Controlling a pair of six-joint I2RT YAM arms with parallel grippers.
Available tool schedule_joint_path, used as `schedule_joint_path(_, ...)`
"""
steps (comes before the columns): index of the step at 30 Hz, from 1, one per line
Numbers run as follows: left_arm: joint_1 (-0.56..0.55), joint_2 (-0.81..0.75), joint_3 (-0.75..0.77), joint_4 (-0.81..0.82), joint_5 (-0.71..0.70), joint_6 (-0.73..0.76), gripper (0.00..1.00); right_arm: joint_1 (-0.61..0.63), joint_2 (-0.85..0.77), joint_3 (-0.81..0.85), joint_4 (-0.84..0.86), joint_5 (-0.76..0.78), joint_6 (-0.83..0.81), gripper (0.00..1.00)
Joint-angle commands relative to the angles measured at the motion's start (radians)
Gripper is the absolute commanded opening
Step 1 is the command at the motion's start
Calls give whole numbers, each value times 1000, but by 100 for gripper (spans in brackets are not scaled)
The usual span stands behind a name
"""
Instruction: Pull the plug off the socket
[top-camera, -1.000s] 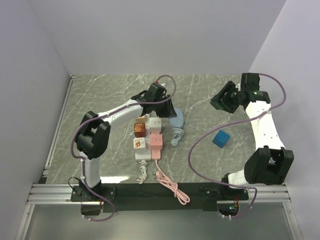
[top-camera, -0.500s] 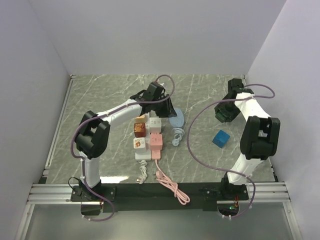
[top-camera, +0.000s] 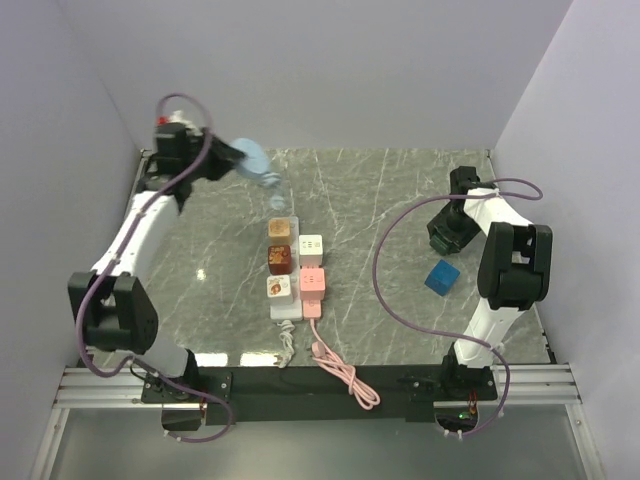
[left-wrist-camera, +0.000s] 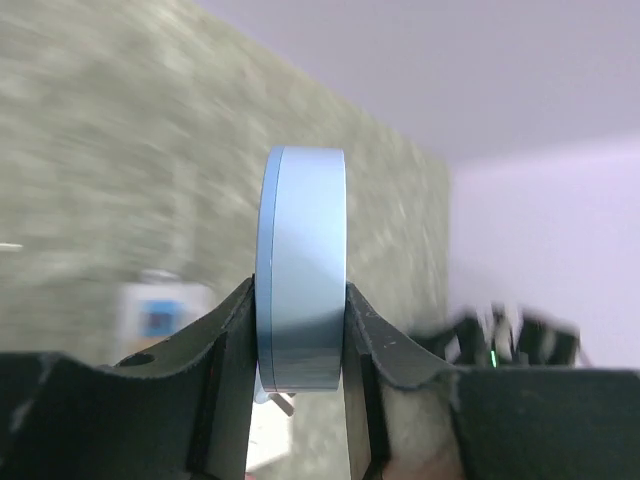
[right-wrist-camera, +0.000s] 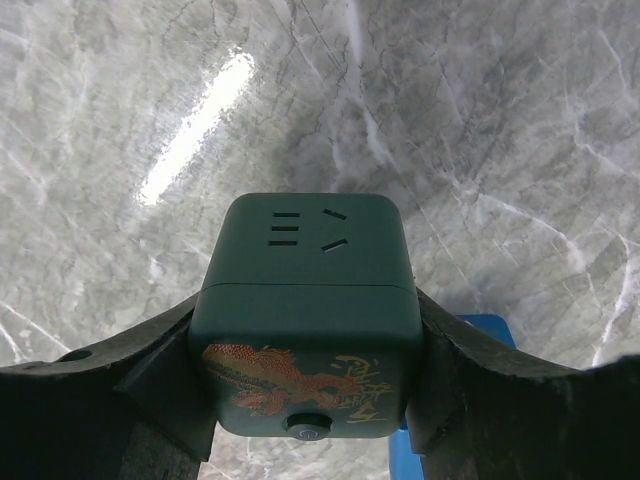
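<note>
Left hand (left-wrist-camera: 300, 335) is clamped on the plug (top-camera: 254, 160). Your two fingers (left-wrist-camera: 225, 350) press its flat faces, and the disc shows edge-on in the wrist view. In the top view the arm is up at the far-left corner, with the plug in the air above the bench (top-camera: 400, 190), well apart from both strips. A blurred pale bit hangs just below the plug; can't tell what it is.

Your right hand (top-camera: 446, 232) is closed round a green cube (right-wrist-camera: 305, 290) with socket holes on top and a dragon print on the near face, fingers (right-wrist-camera: 150, 380) tight on both sides. It sits at the right side of the bench, near a blue block (top-camera: 441, 277).

White strip (top-camera: 286, 312) and pink strip (top-camera: 313, 285) lie side by side mid-bench, touching. Three cubes (top-camera: 280, 258) stand in a row along the white one, and a white cube (top-camera: 311, 246) is at the far end of the pink one. Pink cable (top-camera: 340, 370) runs to the near edge.
</note>
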Motion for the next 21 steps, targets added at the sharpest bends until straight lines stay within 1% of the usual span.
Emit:
schedule_joint_path(1, 146, -67, -90, 38, 26, -40, 1, 0, -4, 17, 18, 14, 16, 65)
schedule_joint_path(3, 275, -90, -146, 62, 28, -41, 1, 0, -1, 19, 20, 6, 13, 67)
schedule_joint_path(5, 341, -100, -177, 76, 13, -40, 0, 3, 0, 17, 23, 6, 11, 69)
schedule_joint_path(6, 404, -108, -206, 84, 5, -38, 1, 3, 2, 16, 26, 6, 11, 70)
schedule_joint_path(8, 461, -107, -234, 107, 1, -40, 1, 3, 8, 17, 21, 8, 11, 71)
schedule_joint_path(9, 508, -96, -254, 114, 5, -40, 1, 4, 8, 17, 23, 8, 11, 71)
schedule_joint_path(12, 579, -67, -286, 153, 22, -34, 1, 7, 10, 16, 20, 6, 11, 73)
schedule_joint_path(14, 604, -48, -294, 162, 28, -26, 1, 12, 5, 22, 17, 9, 11, 75)
schedule_joint_path(15, 625, -30, -303, 165, 28, -23, 1, 15, 2, 22, 12, 12, 11, 78)
schedule_joint_path(17, 639, -9, -309, 173, 33, -20, 1, 21, -12, 27, 5, 14, 10, 79)
schedule_joint_path(19, 654, 24, -314, 171, 43, -12, 1, 26, -26, 30, -3, 5, 8, 83)
schedule_joint_path(21, 659, 45, -320, 162, 43, -1, 2, 41, -55, 36, -14, 0, 1, 83)
